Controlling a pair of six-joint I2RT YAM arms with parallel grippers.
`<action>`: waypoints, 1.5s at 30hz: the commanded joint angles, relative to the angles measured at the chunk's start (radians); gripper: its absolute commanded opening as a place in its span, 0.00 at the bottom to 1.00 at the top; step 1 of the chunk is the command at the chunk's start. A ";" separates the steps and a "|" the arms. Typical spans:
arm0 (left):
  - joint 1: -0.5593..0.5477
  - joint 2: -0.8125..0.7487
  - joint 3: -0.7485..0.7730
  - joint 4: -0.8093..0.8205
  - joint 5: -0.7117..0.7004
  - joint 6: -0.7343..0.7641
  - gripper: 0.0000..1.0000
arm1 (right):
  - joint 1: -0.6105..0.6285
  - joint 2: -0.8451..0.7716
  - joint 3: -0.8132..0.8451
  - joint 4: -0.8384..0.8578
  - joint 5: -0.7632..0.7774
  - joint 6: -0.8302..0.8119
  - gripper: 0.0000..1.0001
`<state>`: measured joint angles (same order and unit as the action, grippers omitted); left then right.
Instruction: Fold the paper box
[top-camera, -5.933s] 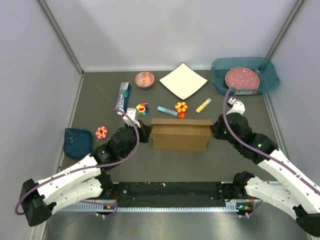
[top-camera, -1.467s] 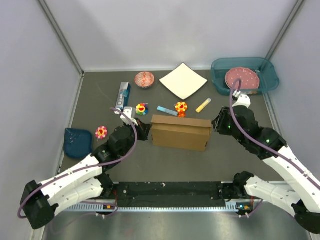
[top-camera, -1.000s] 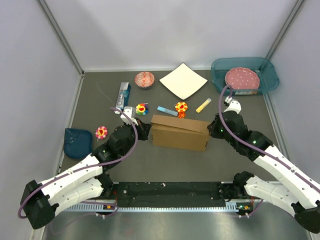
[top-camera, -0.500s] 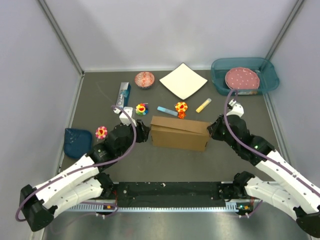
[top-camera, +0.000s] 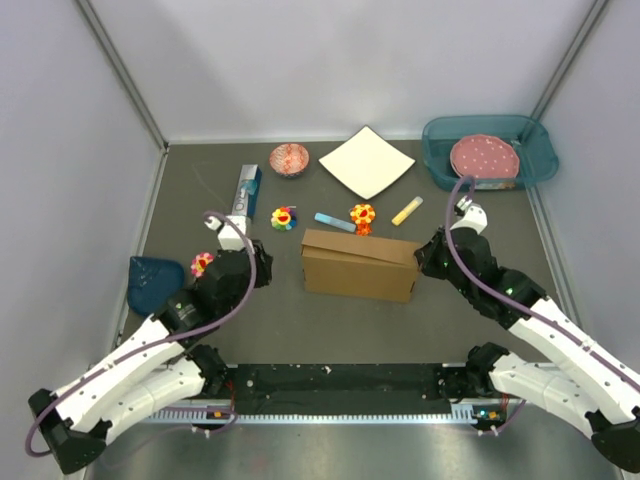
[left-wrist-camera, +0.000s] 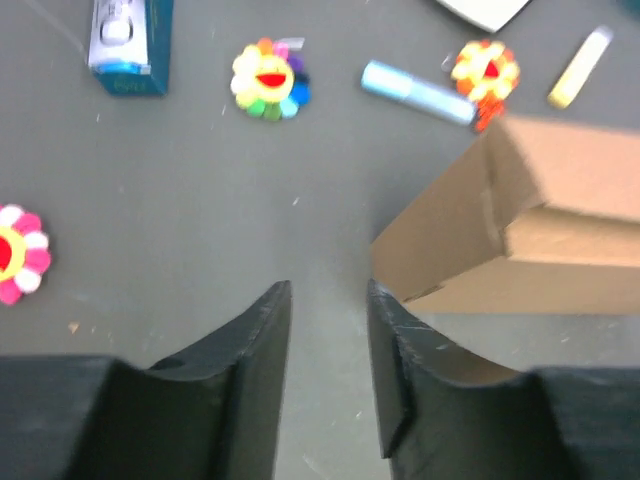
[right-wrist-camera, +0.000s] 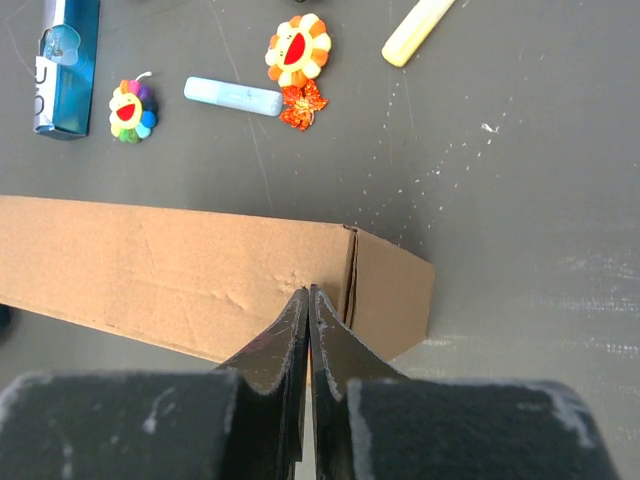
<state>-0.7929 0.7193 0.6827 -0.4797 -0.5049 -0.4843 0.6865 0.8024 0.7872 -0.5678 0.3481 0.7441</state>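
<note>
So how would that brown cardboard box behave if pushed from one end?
Probably slides: the brown cardboard box is low and long, resting flat on the grey table. Likely light, being folded sheet. Its top shows small dents by the shut right gripper, so it may buckle.

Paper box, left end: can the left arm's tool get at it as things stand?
Probably yes. The left tool is open and apart from the paper box, whose left end lies just ahead in the wrist view, with only bare table between them.
</note>
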 joint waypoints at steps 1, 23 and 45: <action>0.049 -0.093 0.029 0.278 0.058 -0.005 0.18 | 0.010 0.027 -0.016 -0.133 -0.004 -0.029 0.00; 0.170 0.178 -0.182 0.556 0.618 -0.128 0.00 | 0.010 -0.022 -0.078 -0.122 -0.058 -0.020 0.00; 0.132 -0.074 -0.403 0.413 0.615 -0.157 0.00 | 0.019 -0.141 -0.175 -0.147 -0.184 0.037 0.00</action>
<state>-0.6376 0.7704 0.3721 0.2916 0.1116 -0.6758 0.6865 0.6960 0.6987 -0.5129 0.2832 0.7624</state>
